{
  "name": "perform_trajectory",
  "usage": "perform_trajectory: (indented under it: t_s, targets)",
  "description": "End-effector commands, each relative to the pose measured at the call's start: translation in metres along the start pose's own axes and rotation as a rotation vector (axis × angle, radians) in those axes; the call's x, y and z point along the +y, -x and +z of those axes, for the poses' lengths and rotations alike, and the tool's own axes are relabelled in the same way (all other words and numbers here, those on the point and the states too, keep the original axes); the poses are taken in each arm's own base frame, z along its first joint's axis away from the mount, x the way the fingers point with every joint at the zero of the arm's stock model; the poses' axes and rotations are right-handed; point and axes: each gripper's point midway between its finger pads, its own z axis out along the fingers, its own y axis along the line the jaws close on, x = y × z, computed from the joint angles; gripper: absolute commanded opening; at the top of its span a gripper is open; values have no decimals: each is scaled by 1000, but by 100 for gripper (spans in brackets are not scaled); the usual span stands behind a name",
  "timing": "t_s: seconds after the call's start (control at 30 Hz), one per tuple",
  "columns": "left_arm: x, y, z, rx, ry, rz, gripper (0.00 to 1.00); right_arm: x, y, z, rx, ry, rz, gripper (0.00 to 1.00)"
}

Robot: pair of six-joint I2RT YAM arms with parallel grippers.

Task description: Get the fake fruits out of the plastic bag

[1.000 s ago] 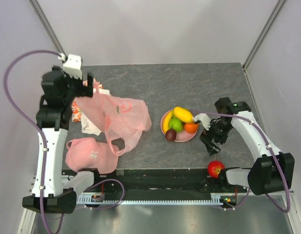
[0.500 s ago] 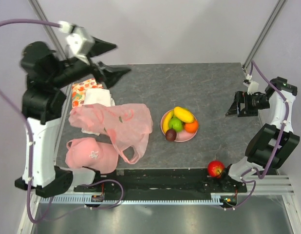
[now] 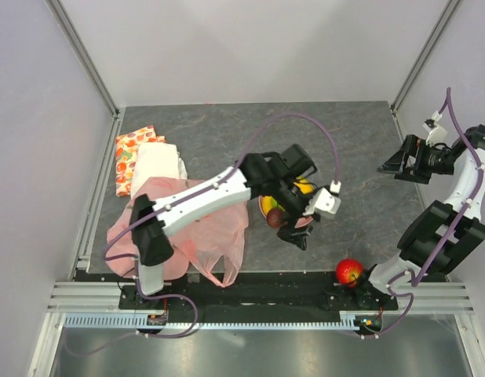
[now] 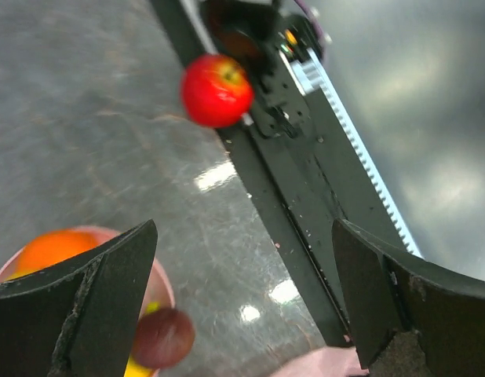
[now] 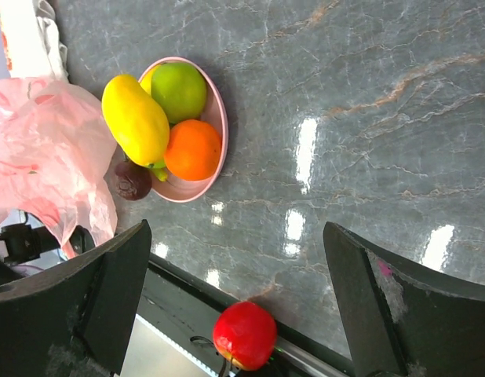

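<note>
The fake fruits lie out in the open. On a pink plate (image 5: 220, 118) I see a yellow mango (image 5: 135, 118), a green apple (image 5: 180, 90) and an orange (image 5: 194, 149), with a dark plum (image 5: 133, 181) at its rim. A red apple (image 3: 348, 271) sits at the table's front edge. The plastic bag (image 3: 203, 228) lies crumpled and flat left of the plate. My left gripper (image 3: 296, 233) hangs open high over the plate's near side, nothing between its fingers (image 4: 70, 314). My right gripper (image 3: 393, 163) is open and raised at the far right, away from everything.
A fruit-printed cloth (image 3: 133, 149) and a white cloth (image 3: 160, 161) lie at the back left. The left arm (image 3: 203, 196) stretches across the bag and hides most of the plate from above. A black rail (image 4: 305, 204) runs along the front edge.
The left arm swung from high at the far left down over the plate, leaving the bag slumped on the table. The right arm pulled back from the plate to the far right.
</note>
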Motion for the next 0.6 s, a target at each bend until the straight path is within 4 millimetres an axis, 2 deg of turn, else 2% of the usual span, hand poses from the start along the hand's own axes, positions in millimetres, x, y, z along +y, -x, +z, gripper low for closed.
perform_trajectory:
  t_s: [0.0,0.13,0.17,0.23,0.27,0.33,0.43,0.5,0.53,0.57]
  targets:
    - [-16,6,33,-63,-167,274,99,16,9,-5,-47,56,-22,98]
    - [-23,17,76,-127,-259,295,99,22,-2,-3,-38,90,0,98]
    - [-14,8,89,-91,-234,292,99,24,-6,-2,-32,98,2,98]
    - [-6,13,112,-100,-183,311,99,30,-15,-2,-22,119,10,98]
    - [4,7,123,-78,-138,292,99,32,-17,-3,-19,124,-13,98]
    - [17,17,140,-111,-73,247,99,39,-21,-9,-14,137,-32,98]
    - [39,21,155,-156,20,107,91,40,-16,-19,-49,118,-60,98]
    - [45,23,158,-185,67,38,88,36,-15,-23,-67,116,-24,98]
    - [44,11,164,-184,76,-57,85,35,-13,-23,-74,122,-10,98]
    - [55,13,164,-206,135,-82,83,34,-12,-24,-77,126,6,98]
